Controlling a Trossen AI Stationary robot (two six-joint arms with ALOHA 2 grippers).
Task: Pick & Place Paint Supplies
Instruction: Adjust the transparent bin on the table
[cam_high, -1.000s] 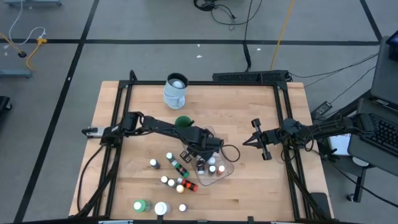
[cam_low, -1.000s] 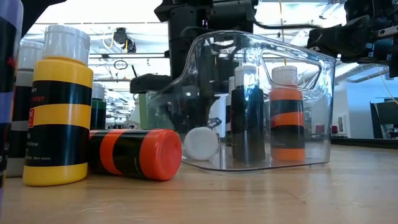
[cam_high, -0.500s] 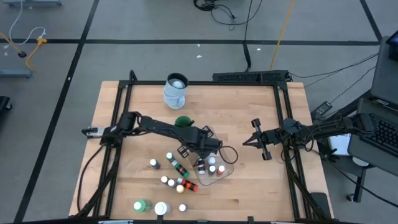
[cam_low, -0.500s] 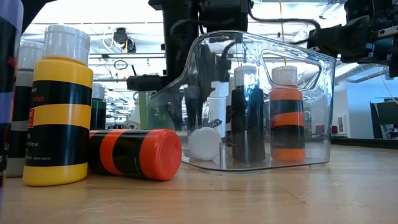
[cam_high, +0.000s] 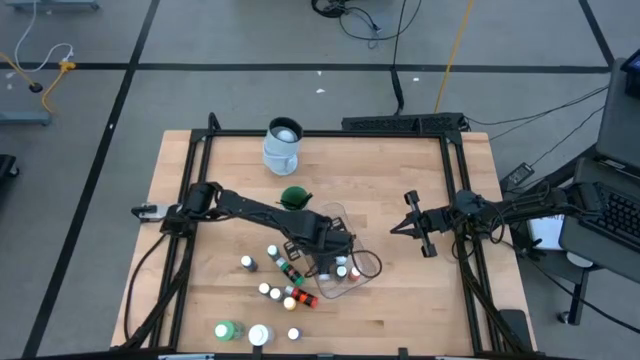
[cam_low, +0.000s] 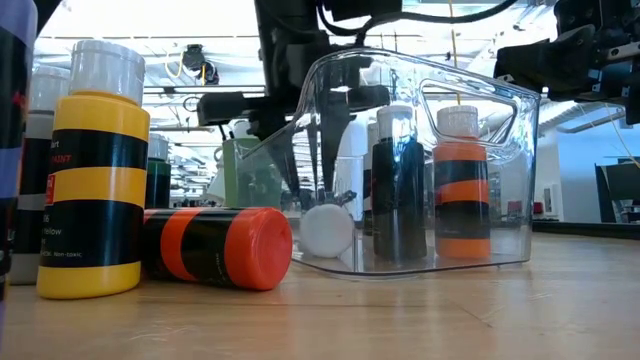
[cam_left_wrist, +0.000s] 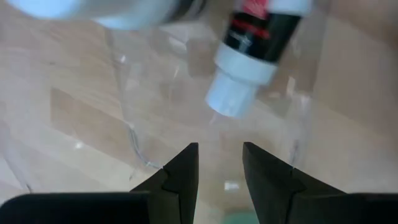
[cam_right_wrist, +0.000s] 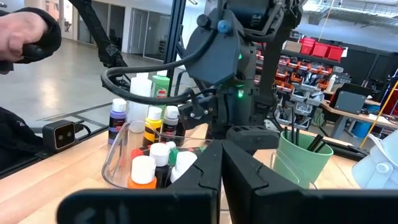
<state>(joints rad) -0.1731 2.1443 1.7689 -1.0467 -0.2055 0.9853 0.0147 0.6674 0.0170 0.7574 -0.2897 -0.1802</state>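
Note:
My left gripper (cam_left_wrist: 219, 149) is open and points down into the clear tub (cam_high: 362, 268), above a white bottle with a black label (cam_left_wrist: 261, 31) that lies on the tub's floor with its white cap (cam_left_wrist: 233, 99) just ahead of the fingertips. The low view shows the fingers (cam_low: 296, 150) inside the tub beside a standing dark bottle (cam_low: 398, 190) and an orange one (cam_low: 462, 185). More small bottles (cam_high: 272, 252) stand or lie on the table left of the tub. My right gripper (cam_high: 395, 229) is shut and waits to the tub's right.
A yellow bottle (cam_low: 98, 190) stands and an orange one (cam_low: 215, 247) lies near the tub. A green bottle (cam_high: 226, 329) and a white jar (cam_high: 259, 335) stand at the near edge. A green cup (cam_high: 294, 196) with brushes and a pale jug (cam_high: 283, 145) stand farther back.
My left gripper has risen slightly at the clear tub.

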